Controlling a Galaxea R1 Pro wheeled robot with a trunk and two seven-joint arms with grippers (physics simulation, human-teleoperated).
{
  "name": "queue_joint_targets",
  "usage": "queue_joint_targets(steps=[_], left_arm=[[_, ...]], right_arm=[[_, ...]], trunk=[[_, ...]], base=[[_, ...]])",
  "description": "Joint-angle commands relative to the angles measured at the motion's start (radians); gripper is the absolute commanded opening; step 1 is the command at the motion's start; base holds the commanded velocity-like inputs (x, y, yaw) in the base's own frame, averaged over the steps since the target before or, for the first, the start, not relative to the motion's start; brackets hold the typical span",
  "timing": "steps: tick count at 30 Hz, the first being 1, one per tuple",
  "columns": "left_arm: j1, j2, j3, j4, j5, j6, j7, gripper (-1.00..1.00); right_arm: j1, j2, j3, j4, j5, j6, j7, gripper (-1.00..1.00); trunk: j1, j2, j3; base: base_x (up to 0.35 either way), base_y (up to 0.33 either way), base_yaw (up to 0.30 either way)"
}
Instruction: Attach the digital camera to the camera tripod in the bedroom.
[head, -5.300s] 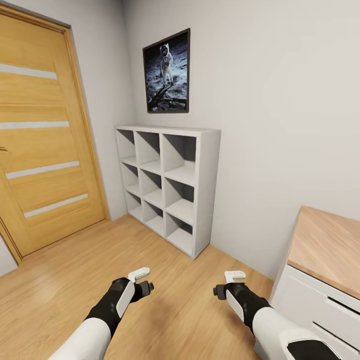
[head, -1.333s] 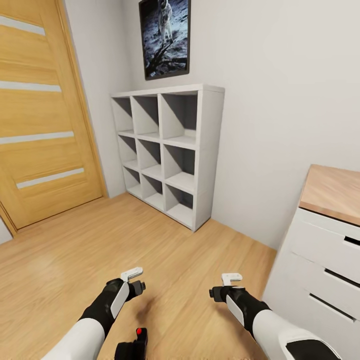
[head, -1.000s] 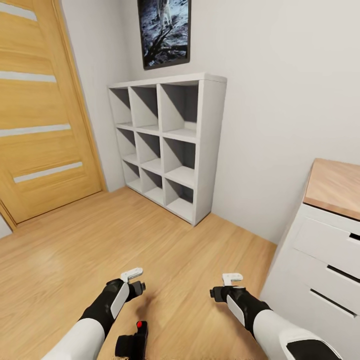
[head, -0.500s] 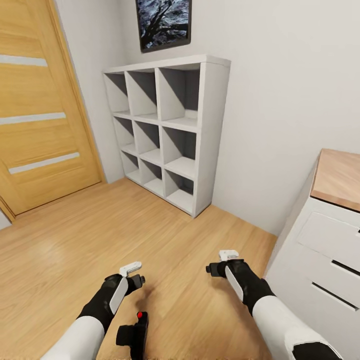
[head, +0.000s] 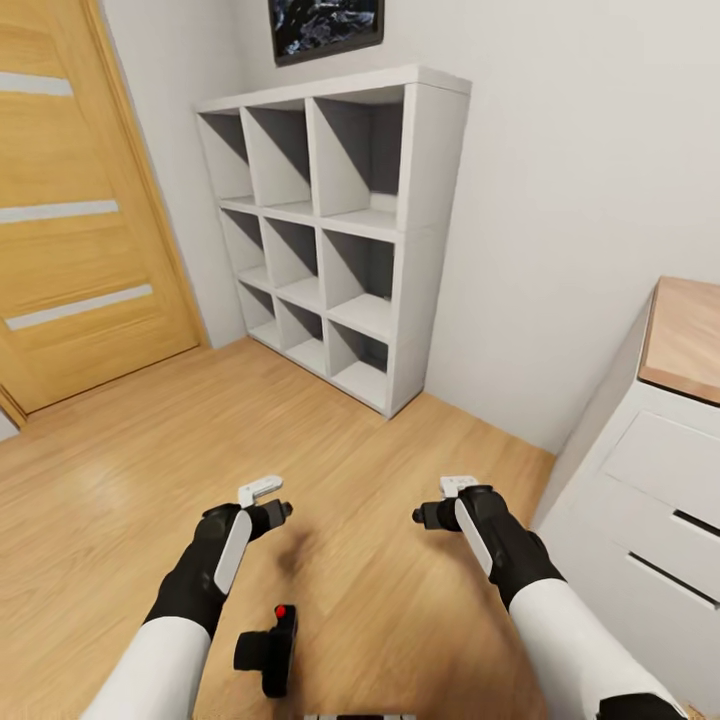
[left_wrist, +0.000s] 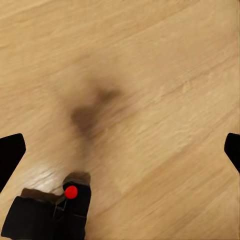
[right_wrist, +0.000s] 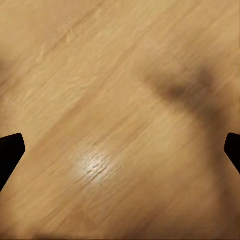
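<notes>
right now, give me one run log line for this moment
scene: wood floor by white cube shelf | small black boxy camera: on floor, ungrasped | left pincer: open, empty | right pincer: open, empty

The camera (head: 268, 655) lies on the floor (head: 120, 480) at lower centre, below the left gripper (head: 268, 500). The shelf (head: 340, 230) stands upper centre, door (head: 70, 200) upper left, drawers (head: 650, 490) right.

Matt black digital camera (head: 268, 652) on faintly glossy wood-plank floor (head: 120, 470).
</notes>
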Motion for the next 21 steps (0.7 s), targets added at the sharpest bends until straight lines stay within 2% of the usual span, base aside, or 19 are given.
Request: queue_joint_targets(steps=[1,7,21], left_arm=[[0.0,-0.004,0.002,-0.005,0.011,0.005,0.007,1.0],[0.0,-0.02,0.0,-0.016,0.014,0.02,0.007,1.0],[0.0,-0.018,0.002,-0.014,0.012,0.037,0.007,1.0]], right_arm=[[0.0,0.0,0.001,0.0,-0.005,0.003,-0.002,1.0],[0.0,-0.001,0.0,0.003,-0.006,-0.002,0.0,1.0],[0.0,-0.002,0.0,0.004,-0.006,-0.001,0.015,1.0]], trunk=[[0.0,-0.001,-0.005],[0.003,-0.002,-0.028],[0.009,-0.005,-0.082]], base=[[0.0,0.0,0.0],[0.0,0.0,0.0],[0.0,0.0,0.0]])
